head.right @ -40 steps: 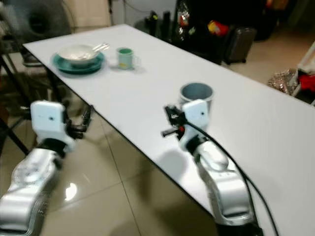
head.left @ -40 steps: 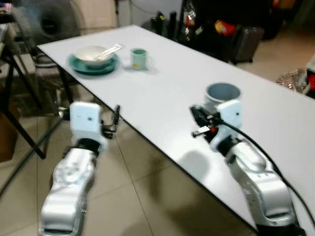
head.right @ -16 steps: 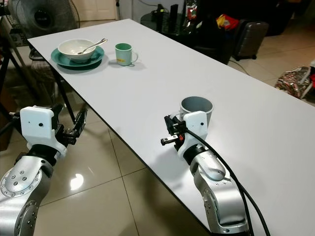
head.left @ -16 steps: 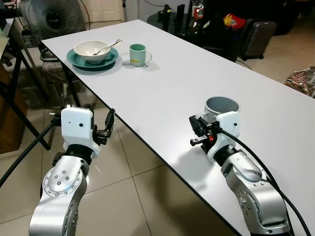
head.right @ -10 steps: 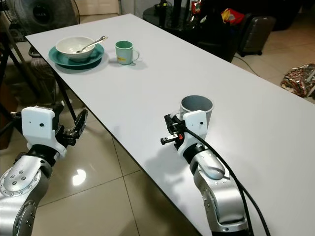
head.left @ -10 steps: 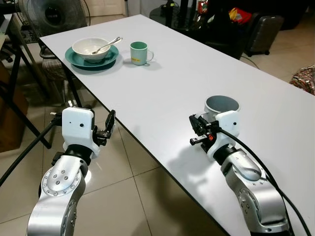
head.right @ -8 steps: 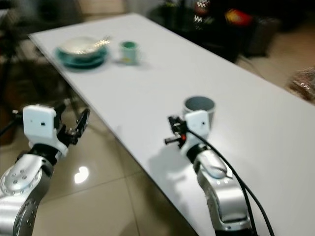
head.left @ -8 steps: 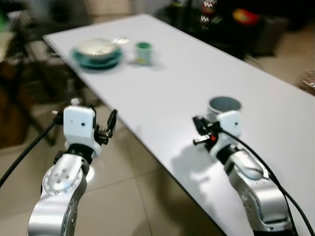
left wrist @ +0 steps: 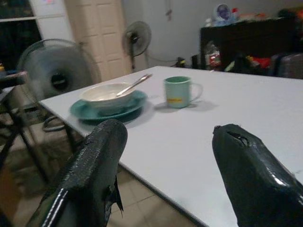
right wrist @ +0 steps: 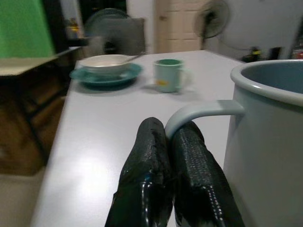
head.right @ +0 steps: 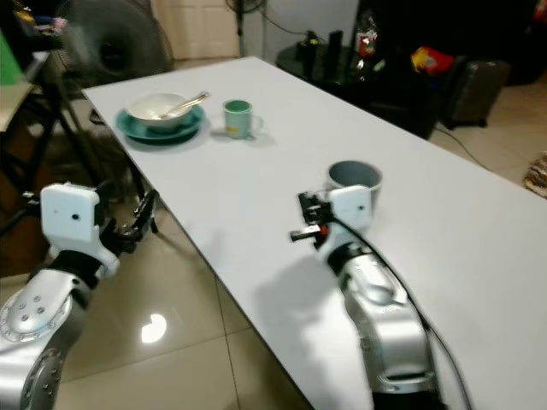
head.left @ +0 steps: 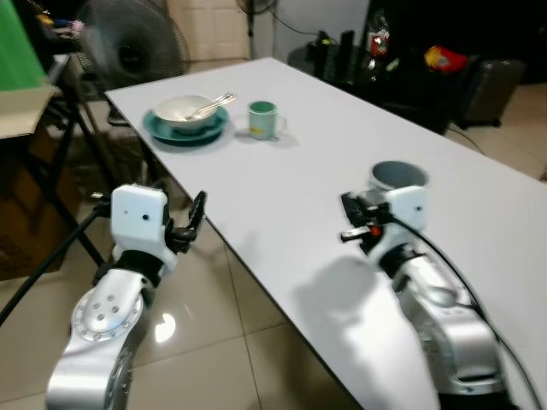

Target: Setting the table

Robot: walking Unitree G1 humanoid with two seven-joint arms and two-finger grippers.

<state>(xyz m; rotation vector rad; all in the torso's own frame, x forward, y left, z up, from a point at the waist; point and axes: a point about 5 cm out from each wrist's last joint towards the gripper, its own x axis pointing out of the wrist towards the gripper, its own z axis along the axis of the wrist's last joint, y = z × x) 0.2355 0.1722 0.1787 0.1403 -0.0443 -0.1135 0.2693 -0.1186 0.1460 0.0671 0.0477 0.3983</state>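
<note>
The grey-blue enamel mug (head.right: pixel 354 181) hangs above the white tabletop (head.right: pixel 444 231), its handle clamped by the right hand (right wrist: pixel 171 156). Step in hand: carrying it. At 11 o'clock stand a green mug (head.left: pixel 262 118), white bowl (head.left: pixel 183 110) and teal plate (head.left: pixel 162 130). Left hand (left wrist: pixel 165 161), fingers apart, idles.

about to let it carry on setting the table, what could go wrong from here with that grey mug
The right claw pinches the grey mug only by its thin handle, so the mug could swing or slip loose as the robot walks. The mug sits over the white table, so a slip might drop it to the tabletop. The open left claw hangs beside the table edge and could knock it.
</note>
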